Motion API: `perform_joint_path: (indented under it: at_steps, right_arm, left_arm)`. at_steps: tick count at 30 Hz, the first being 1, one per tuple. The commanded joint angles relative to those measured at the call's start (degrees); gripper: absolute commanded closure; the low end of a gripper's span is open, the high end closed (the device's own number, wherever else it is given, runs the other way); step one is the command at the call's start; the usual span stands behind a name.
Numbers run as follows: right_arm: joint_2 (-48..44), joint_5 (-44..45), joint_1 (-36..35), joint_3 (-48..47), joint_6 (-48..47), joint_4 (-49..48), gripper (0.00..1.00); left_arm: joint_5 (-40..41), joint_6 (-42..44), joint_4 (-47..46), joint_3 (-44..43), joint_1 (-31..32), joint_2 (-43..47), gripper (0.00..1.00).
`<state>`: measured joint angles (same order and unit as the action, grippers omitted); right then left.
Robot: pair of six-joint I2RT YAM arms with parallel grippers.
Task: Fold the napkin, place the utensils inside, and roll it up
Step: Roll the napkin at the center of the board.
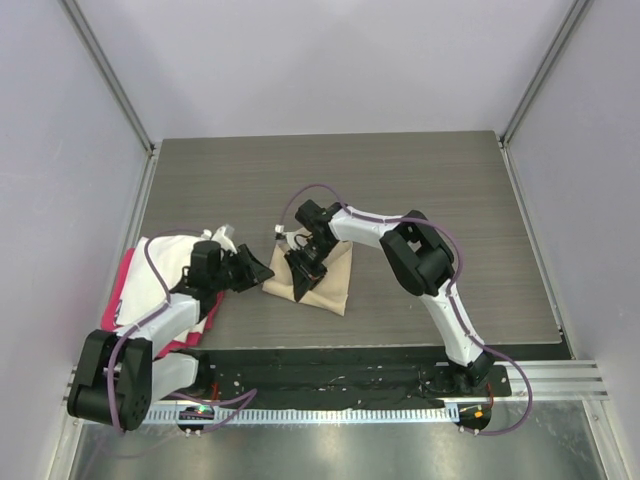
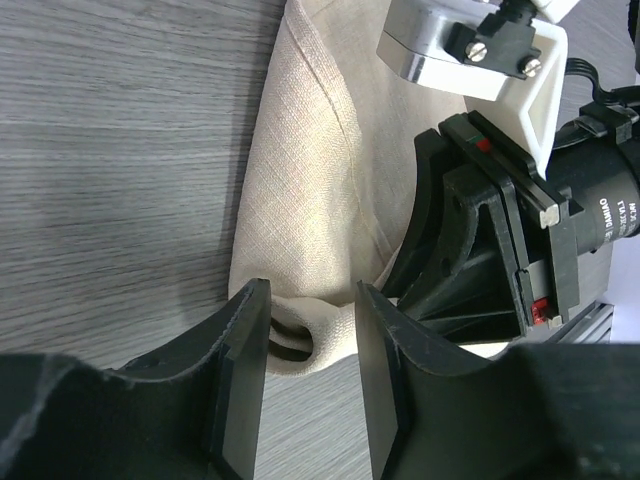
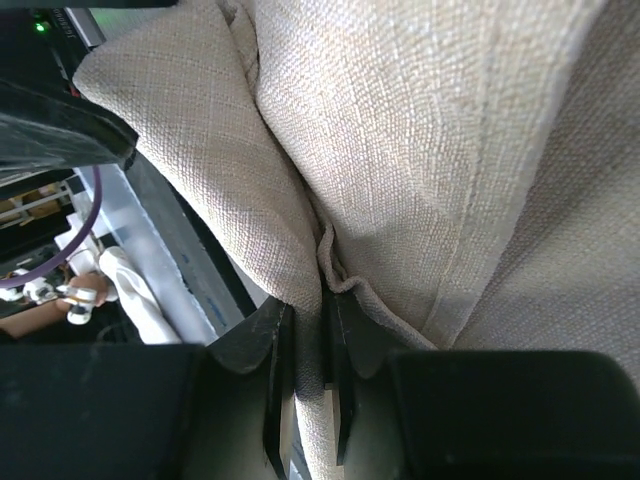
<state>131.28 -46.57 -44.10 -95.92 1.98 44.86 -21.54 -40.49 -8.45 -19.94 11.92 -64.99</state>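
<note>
The beige napkin (image 1: 335,288) lies bunched on the dark table, near its front middle. My right gripper (image 1: 303,275) reaches down onto its left part. In the right wrist view the right gripper (image 3: 308,370) is shut on a pinched fold of the napkin (image 3: 430,150). My left gripper (image 1: 262,270) sits just left of the cloth. In the left wrist view the left gripper (image 2: 310,350) is open, with a rolled corner of the napkin (image 2: 310,180) lying between its fingertips (image 2: 245,360) and unsqueezed. The utensils are out of view.
A white cloth (image 1: 160,275) lies on a pink-red cloth (image 1: 125,285) at the table's left edge, under my left arm. A metal rail (image 1: 560,375) runs along the front edge. Pale walls enclose the table on three sides.
</note>
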Motion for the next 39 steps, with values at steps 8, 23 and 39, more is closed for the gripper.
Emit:
perform_joint_path:
  at_steps: [8,23,39]
  right_arm:
    - [3.36,1.48,0.77,-1.02,1.89,1.37,0.79]
    - [-4.98,7.63,1.03,-0.94,4.17,-0.82,0.48]
    - [-40.12,45.04,-6.60,23.57,1.45,-14.54,0.25]
  left_arm:
    - [-1.40,-0.99,-8.69,1.58,0.38,-4.70,0.71]
    - [1.77,0.85,4.74,-5.36,0.56,-12.79,1.00]
    - [1.85,0.85,10.99,-9.67,0.47,-16.31,1.00]
